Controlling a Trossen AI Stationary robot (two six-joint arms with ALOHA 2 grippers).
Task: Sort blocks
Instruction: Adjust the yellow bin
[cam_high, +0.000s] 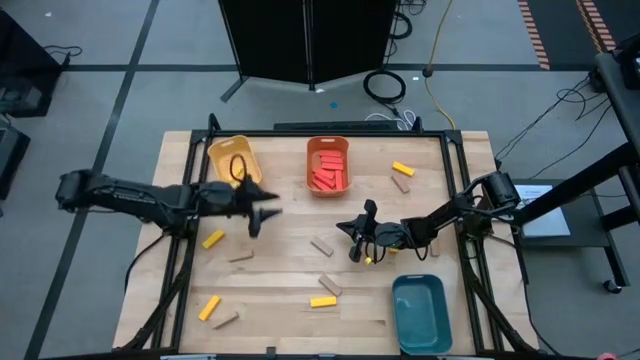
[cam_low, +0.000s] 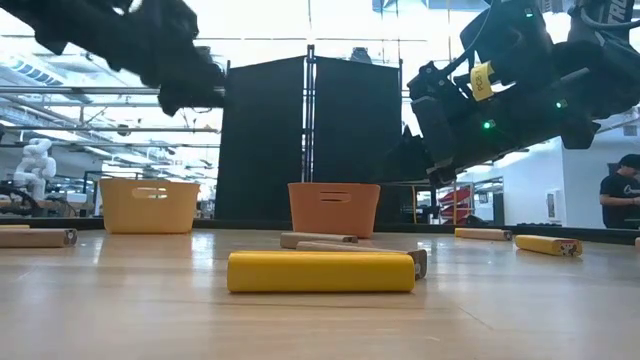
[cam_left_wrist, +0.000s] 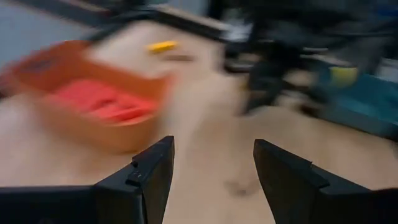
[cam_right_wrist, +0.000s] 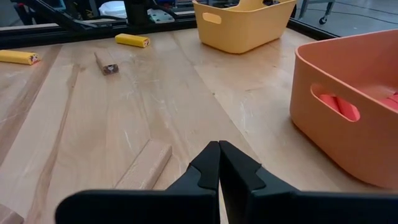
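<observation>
Red blocks (cam_high: 328, 172) lie in the orange bin (cam_high: 328, 145). Yellow blocks (cam_high: 213, 239) and tan blocks (cam_high: 321, 246) lie flat, scattered over the wooden table. My left gripper (cam_high: 266, 212) hangs open above the table between the yellow bin (cam_high: 233, 160) and the orange bin (cam_left_wrist: 93, 93). Nothing is between its fingers (cam_left_wrist: 214, 146). My right gripper (cam_high: 345, 227) is shut and empty near the table's middle. It sits low over the wood, with a tan block (cam_right_wrist: 144, 167) just beside its fingertips (cam_right_wrist: 219, 149).
A teal bin (cam_high: 420, 312) stands at the near right. A yellow block (cam_high: 403, 168) and a tan one (cam_high: 401, 184) lie right of the orange bin. More blocks (cam_high: 323, 301) lie along the near side, one yellow block (cam_low: 320, 272) close to the low camera.
</observation>
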